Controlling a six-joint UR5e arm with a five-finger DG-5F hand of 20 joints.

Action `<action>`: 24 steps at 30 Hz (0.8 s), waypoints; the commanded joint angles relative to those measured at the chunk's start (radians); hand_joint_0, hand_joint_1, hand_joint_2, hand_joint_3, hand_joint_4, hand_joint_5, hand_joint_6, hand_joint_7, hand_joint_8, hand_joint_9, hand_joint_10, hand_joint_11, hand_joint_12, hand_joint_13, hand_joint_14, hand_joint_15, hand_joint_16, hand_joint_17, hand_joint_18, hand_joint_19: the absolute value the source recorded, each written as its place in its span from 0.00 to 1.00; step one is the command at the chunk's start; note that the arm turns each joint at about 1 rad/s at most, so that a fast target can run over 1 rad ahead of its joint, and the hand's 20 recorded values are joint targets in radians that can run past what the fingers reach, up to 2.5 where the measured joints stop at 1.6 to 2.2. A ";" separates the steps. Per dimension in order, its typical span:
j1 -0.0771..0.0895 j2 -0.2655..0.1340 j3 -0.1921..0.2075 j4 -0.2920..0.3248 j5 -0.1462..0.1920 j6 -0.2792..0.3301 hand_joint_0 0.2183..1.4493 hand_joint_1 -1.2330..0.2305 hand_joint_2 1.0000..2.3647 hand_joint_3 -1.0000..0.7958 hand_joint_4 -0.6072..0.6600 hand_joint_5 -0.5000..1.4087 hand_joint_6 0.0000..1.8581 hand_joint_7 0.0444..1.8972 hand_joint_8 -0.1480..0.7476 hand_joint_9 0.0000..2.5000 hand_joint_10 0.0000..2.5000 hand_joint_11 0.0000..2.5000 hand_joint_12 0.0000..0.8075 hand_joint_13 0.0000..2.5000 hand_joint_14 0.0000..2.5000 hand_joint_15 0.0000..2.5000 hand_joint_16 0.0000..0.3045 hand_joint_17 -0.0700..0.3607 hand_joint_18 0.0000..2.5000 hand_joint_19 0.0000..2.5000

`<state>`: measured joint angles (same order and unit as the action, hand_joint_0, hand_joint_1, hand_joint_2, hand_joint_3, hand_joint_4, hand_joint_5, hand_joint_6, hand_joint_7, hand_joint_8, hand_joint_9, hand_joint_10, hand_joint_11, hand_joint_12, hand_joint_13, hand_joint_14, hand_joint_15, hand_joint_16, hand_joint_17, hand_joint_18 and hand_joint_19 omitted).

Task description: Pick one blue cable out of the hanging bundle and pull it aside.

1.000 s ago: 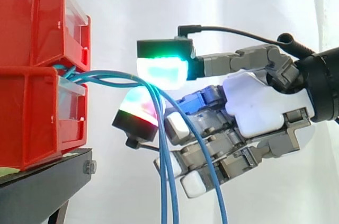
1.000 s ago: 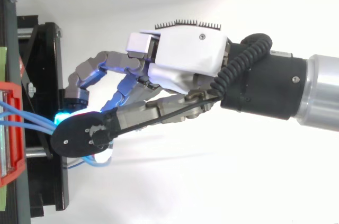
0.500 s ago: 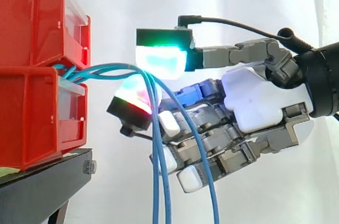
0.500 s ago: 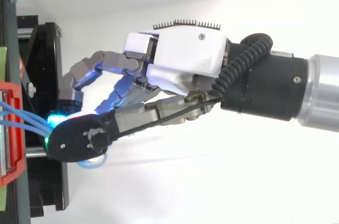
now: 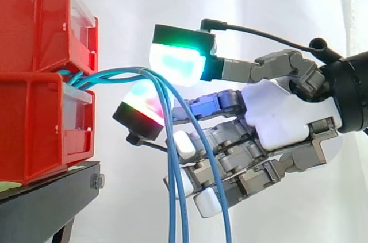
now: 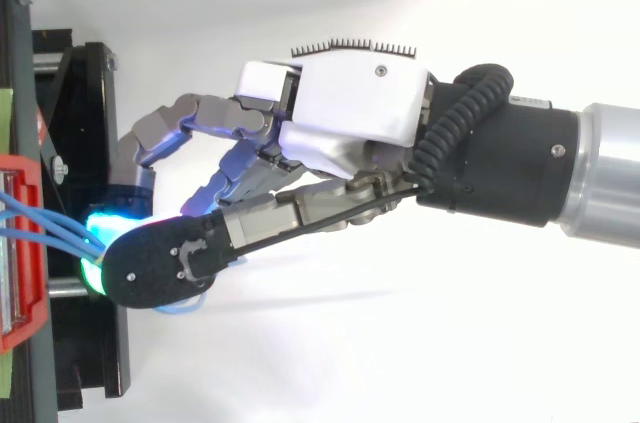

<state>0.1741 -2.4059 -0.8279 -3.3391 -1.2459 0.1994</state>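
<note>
Blue cables (image 5: 170, 174) leave red bin (image 5: 34, 128) at left, drooping centre-frame past the hand (image 5: 276, 116); from above, hand covers them, grip unclear.

Thin blue cables (image 5: 115, 74) come out together between the stacked red bins (image 5: 34, 24) at 9 o'clock. They run nearly level toward 3 o'clock, bend sharply at the hand's (image 5: 276, 122) glowing pads, then hang as loose separate strands toward 6 o'clock.

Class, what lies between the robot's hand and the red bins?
Blue cables span that gap, running from the red bins to the hand, then hanging down, shown in the side view.
</note>
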 commanded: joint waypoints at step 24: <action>0.005 -0.001 -0.014 0.001 0.000 0.000 0.20 0.53 0.00 0.28 0.46 0.20 0.45 0.45 0.46 0.41 0.01 0.24 0.39 0.35 0.01 0.20 0.17 0.43 0.29 0.19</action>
<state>0.1795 -2.4063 -0.8397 -3.3379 -1.2456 0.1994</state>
